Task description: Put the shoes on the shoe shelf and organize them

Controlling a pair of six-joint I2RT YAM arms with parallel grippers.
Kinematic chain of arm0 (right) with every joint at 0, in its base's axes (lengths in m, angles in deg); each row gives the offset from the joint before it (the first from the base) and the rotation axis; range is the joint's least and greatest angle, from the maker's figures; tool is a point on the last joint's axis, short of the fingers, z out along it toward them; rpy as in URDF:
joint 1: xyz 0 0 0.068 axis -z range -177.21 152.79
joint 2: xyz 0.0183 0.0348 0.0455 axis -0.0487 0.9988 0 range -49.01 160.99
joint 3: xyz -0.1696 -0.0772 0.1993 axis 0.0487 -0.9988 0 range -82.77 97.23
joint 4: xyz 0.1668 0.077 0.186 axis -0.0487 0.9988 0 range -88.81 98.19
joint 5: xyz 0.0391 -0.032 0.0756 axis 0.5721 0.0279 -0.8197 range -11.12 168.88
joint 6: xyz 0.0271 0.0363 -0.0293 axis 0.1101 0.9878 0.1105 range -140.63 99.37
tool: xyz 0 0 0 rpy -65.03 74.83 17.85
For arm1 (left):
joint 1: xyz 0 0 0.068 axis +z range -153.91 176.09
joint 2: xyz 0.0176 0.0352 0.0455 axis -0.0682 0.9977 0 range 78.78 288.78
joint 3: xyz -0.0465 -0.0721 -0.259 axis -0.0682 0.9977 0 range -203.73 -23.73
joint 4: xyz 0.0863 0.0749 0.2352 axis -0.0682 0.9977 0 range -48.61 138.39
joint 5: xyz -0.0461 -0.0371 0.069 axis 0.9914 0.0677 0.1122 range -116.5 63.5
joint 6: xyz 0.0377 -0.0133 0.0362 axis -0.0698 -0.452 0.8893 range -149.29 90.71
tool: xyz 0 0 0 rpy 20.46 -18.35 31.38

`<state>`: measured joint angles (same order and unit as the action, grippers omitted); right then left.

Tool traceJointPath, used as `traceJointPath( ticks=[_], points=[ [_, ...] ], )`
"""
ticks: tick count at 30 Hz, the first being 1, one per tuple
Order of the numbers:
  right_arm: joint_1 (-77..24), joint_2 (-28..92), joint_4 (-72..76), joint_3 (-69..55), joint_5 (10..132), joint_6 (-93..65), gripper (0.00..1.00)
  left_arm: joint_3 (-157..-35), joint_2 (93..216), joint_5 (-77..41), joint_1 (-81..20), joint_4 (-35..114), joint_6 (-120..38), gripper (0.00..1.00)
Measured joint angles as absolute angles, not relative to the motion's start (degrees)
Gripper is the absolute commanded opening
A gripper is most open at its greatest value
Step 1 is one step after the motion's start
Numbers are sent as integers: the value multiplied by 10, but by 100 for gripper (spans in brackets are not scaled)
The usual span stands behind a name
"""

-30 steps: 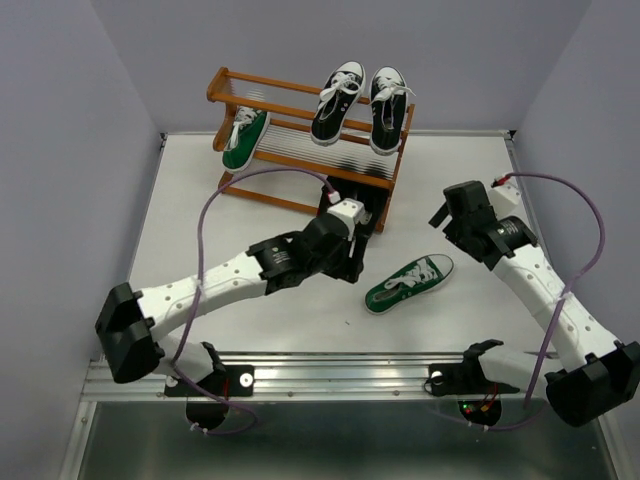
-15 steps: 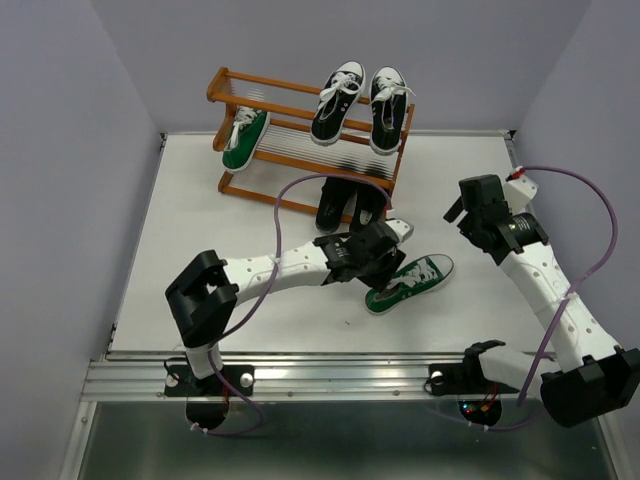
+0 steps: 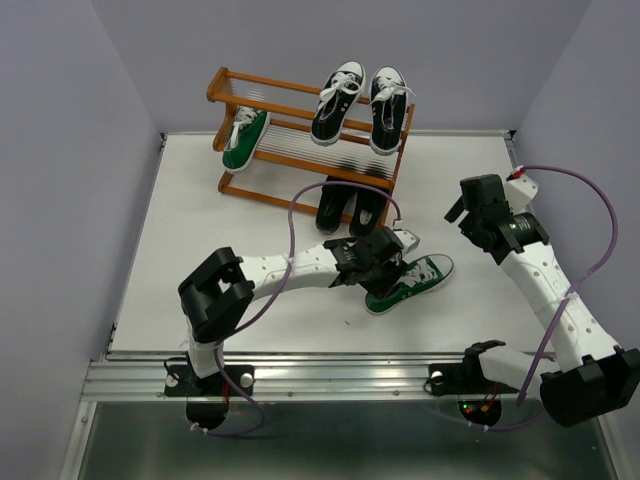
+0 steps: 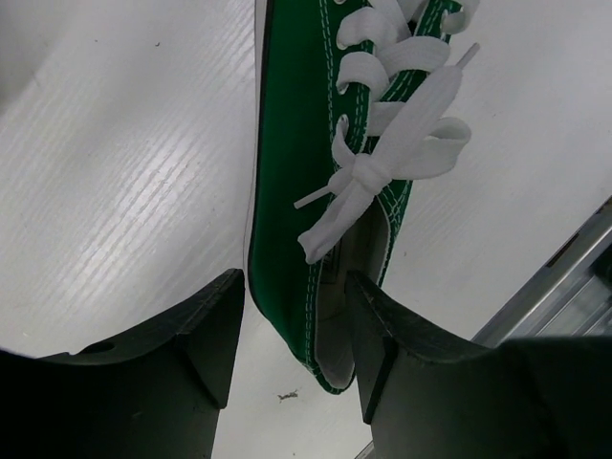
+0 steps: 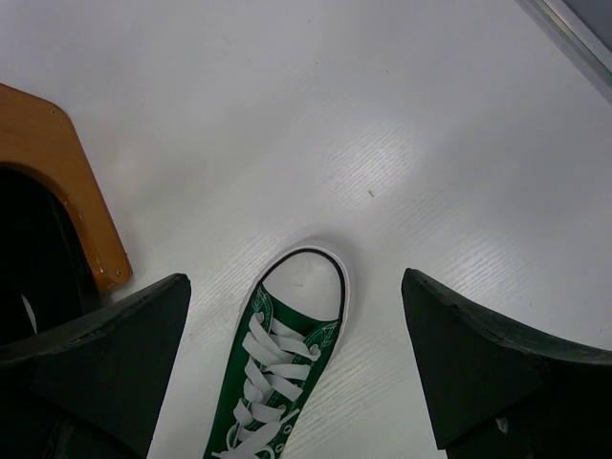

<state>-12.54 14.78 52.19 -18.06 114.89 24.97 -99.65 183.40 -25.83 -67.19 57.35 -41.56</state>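
Note:
A green sneaker with white laces (image 3: 412, 280) (image 5: 287, 363) lies on the white table, toe to the right. My left gripper (image 3: 386, 272) (image 4: 296, 287) is partly open around its heel (image 4: 306, 191), one finger at the outer side and the other at the opening. My right gripper (image 3: 458, 215) (image 5: 295, 279) hangs open above the toe, touching nothing. On the shoe shelf (image 3: 285, 93) a second green sneaker (image 3: 244, 138) rests on the lower tier. A pair of black sneakers with white laces (image 3: 338, 104) sits on top. Plain black shoes (image 3: 345, 205) sit low at the shelf's right end.
The shelf's wooden foot (image 5: 67, 182) stands just left of the green sneaker's toe. A metal rail (image 3: 330, 375) runs along the table's near edge. Grey walls close in both sides. Purple cables loop over both arms.
My left arm has swung right from the shelf's front to the green sneaker, and its jaws have narrowed around the heel. The right gripper has shifted slightly and stayed open.

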Motion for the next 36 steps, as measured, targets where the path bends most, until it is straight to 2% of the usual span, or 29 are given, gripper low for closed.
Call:
traceJointPath(
  ticks=[12, 14, 18, 20, 21, 22, 29, 36],
  points=[
    [-125, 149, 521, -181, 1149, 246, 97, -996, 1853, -268, -688, 573, -400, 57],
    [-125, 149, 521, -181, 1148, 246, 97, -996, 1863, -281, -688, 572, -400, 54],
    [-125, 149, 521, -181, 1146, 246, 97, -996, 1875, -297, -688, 571, -398, 37],
    [-125, 149, 519, -181, 1144, 246, 97, -996, 1877, -303, -688, 569, -396, 19],
    [-125, 150, 518, -181, 1144, 245, 97, -997, 1877, -307, -688, 570, -396, 7],
    [-125, 150, 517, -181, 1144, 245, 97, -998, 1877, -312, -688, 571, -396, 0],
    [-125, 152, 517, -181, 1144, 238, 97, -997, 1869, -319, -689, 578, -392, 0],
    [-125, 152, 516, -181, 1144, 232, 97, -954, 1755, -302, -691, 628, -389, 0]
  ],
)
